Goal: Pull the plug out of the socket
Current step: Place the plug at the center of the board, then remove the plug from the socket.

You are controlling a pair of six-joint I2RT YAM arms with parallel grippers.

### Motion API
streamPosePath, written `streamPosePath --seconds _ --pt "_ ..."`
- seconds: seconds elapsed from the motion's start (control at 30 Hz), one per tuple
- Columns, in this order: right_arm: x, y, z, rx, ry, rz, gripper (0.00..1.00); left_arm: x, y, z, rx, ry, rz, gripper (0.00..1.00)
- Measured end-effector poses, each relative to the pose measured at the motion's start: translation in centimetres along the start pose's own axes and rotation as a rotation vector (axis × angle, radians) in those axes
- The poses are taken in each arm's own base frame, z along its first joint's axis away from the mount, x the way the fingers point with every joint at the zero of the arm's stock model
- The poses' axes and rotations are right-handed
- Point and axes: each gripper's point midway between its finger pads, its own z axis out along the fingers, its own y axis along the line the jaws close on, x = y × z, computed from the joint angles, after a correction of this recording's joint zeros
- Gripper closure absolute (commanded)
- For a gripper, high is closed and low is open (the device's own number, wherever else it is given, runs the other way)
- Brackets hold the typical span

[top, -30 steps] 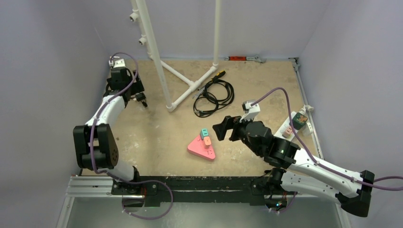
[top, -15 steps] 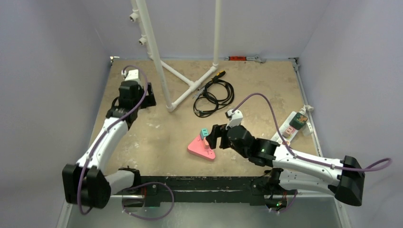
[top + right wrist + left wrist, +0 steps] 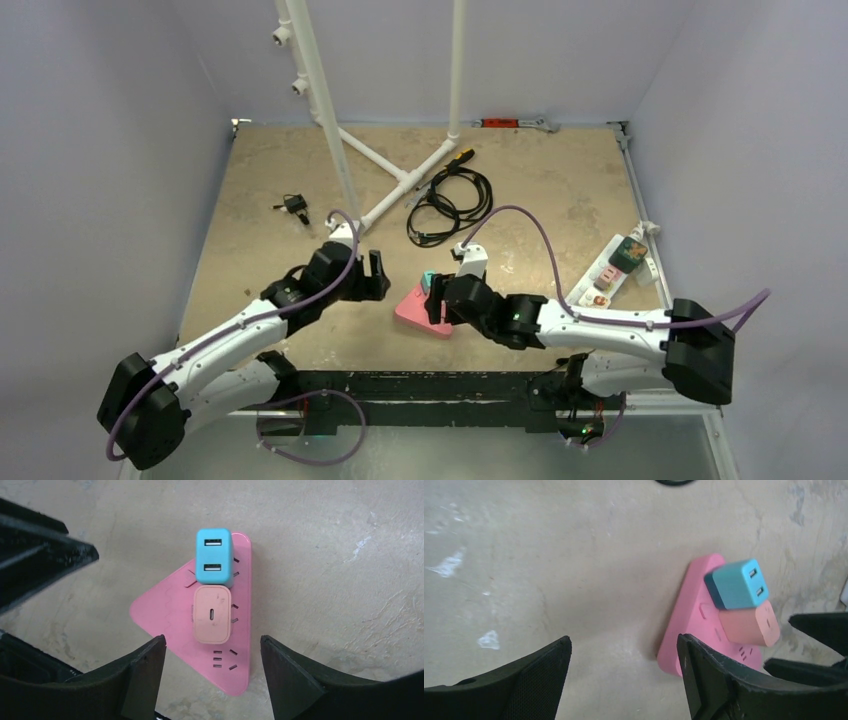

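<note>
Over the counter (image 3: 560, 190), left hand (image 3: 624, 644) and right hand (image 3: 210, 647) hung open, empty; both plugs (image 3: 215, 555) sat in the socket (image 3: 165, 615), unpulled.

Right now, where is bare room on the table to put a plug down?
The table is bare between the coiled black cable and the white power strip, and in the far left corner behind the small black object. Around the pink socket it is crowded: the left claw and right claw are close.
</note>
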Motion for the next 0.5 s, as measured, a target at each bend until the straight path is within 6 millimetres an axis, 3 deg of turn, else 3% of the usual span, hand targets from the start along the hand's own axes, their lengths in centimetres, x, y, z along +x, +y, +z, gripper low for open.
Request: streamPosePath --seconds 0.13,0.27,0.5 --pt "1.1 -0.2 1.0 0.040 0.029 0.011 0.32 3.2 -2.0 0.6 0.088 0.046 -0.034 0.31" --pt "1.6 -0.1 1.5 0.058 0.037 0.014 0.36 5.8 -1.6 1.4 0.097 0.096 -0.078 0.34" --pt "0.8 1.1 2.4 0.080 0.020 0.017 0.44 6.3 -2.7 1.9 0.159 0.101 -0.122 0.41"
